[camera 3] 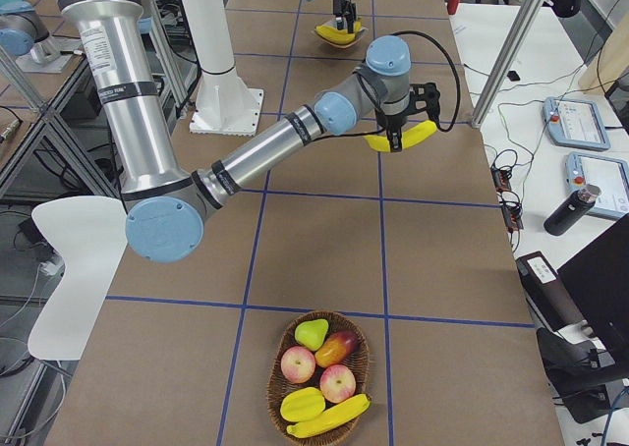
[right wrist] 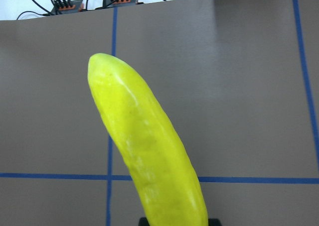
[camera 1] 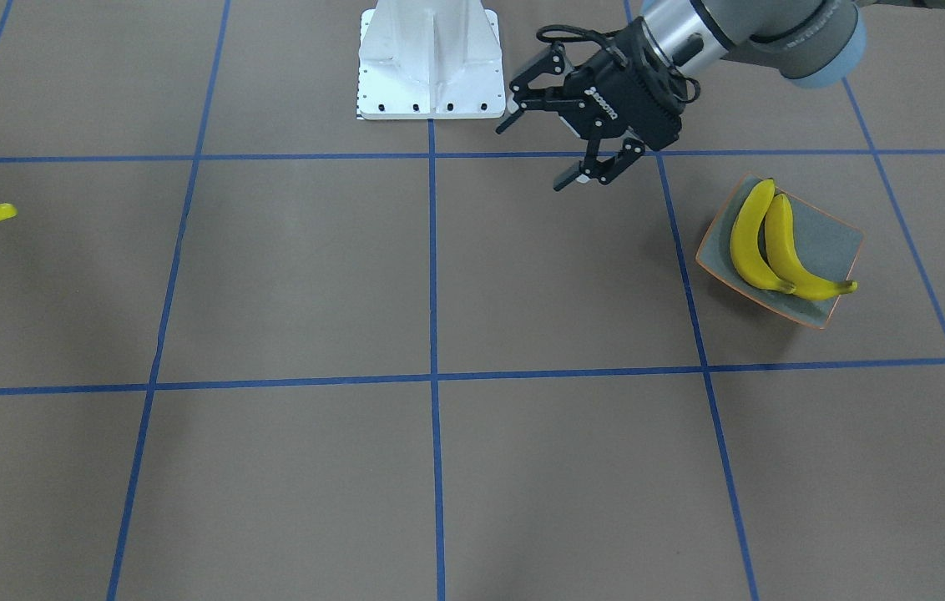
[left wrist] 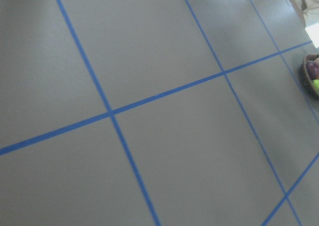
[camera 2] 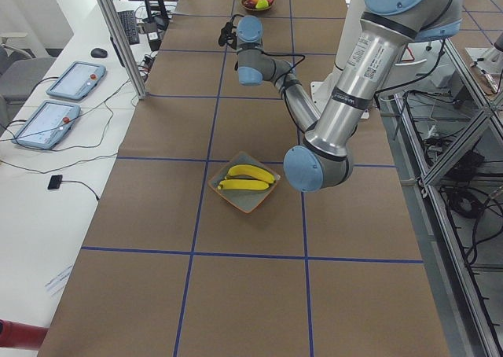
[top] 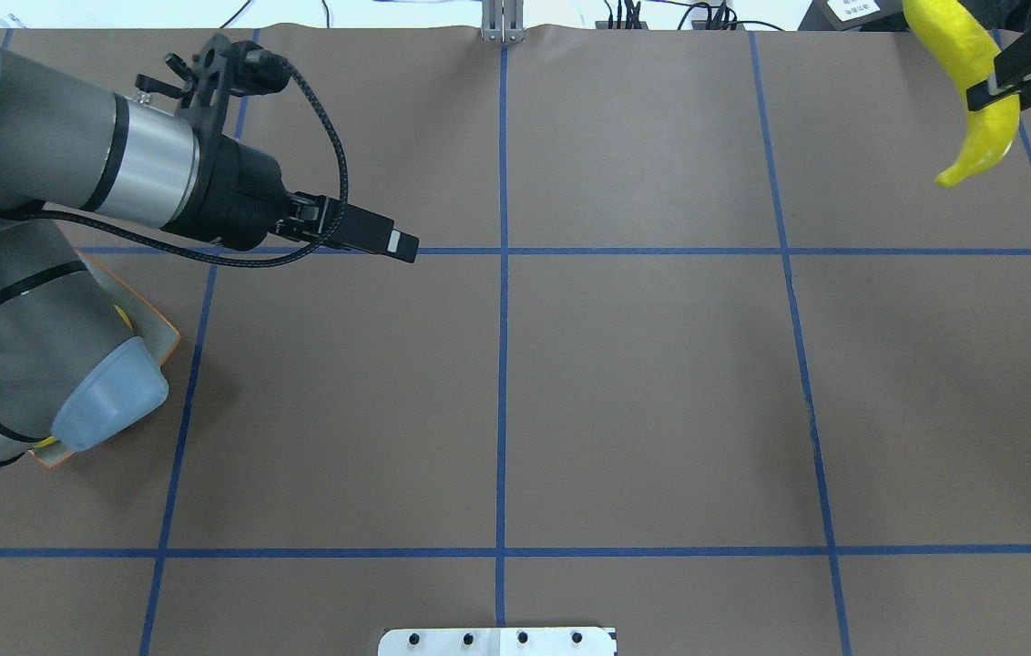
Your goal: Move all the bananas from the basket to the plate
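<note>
Two bananas (camera 1: 752, 242) lie side by side on plate (camera 1: 823, 234), front view, toward the desk's (camera 1: 439, 275) left end. Left gripper (camera 1: 535, 154) hangs near it, fingers spread, empty.
Overhead: right gripper (top: 1012, 73) clamped on third banana (top: 989, 137), by the desk's far edge, right side.
Right side view: fourth banana (camera 3: 329, 417) in basket (camera 3: 272, 382), desk's right end.

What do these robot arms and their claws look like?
The left arm and right arm are silver tubes with dark grey joints and pale blue caps. The left end effector is black, with two jointed fingers, white lettering and a black braided cable looping behind it.
</note>
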Controlling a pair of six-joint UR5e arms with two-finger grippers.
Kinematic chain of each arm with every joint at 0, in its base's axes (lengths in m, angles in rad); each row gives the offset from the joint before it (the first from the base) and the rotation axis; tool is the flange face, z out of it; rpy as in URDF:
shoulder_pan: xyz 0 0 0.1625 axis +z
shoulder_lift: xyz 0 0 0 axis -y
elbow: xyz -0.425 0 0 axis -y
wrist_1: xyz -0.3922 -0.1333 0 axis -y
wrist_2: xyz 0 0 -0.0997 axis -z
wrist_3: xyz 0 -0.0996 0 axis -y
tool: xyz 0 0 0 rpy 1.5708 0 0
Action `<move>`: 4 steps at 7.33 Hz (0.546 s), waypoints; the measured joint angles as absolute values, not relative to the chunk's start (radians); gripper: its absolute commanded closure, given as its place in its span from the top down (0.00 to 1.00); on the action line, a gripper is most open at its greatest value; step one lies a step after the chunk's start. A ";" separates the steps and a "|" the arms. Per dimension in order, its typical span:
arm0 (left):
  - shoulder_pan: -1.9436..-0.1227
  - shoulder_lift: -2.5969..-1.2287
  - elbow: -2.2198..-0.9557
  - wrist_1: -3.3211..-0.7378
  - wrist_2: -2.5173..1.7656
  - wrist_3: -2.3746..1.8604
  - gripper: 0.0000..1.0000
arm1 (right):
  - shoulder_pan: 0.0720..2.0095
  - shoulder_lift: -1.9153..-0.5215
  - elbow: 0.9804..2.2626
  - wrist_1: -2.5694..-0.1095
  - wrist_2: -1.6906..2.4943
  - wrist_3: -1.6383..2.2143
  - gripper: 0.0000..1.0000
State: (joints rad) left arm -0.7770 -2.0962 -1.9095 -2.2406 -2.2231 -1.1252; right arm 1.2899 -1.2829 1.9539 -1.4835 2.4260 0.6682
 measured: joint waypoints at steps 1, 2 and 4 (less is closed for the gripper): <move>-0.771 -2.148 -1.906 -2.241 -2.205 -1.208 1.00 | 1.233 -1.240 1.976 -1.477 2.406 0.752 0.00; -0.767 -2.187 -1.905 -2.246 -2.163 -1.299 1.00 | 1.173 -1.210 2.001 -1.441 2.368 0.852 0.00; -0.746 -2.226 -1.904 -2.280 -2.058 -1.453 1.00 | 1.056 -1.190 2.043 -1.302 2.288 1.039 0.00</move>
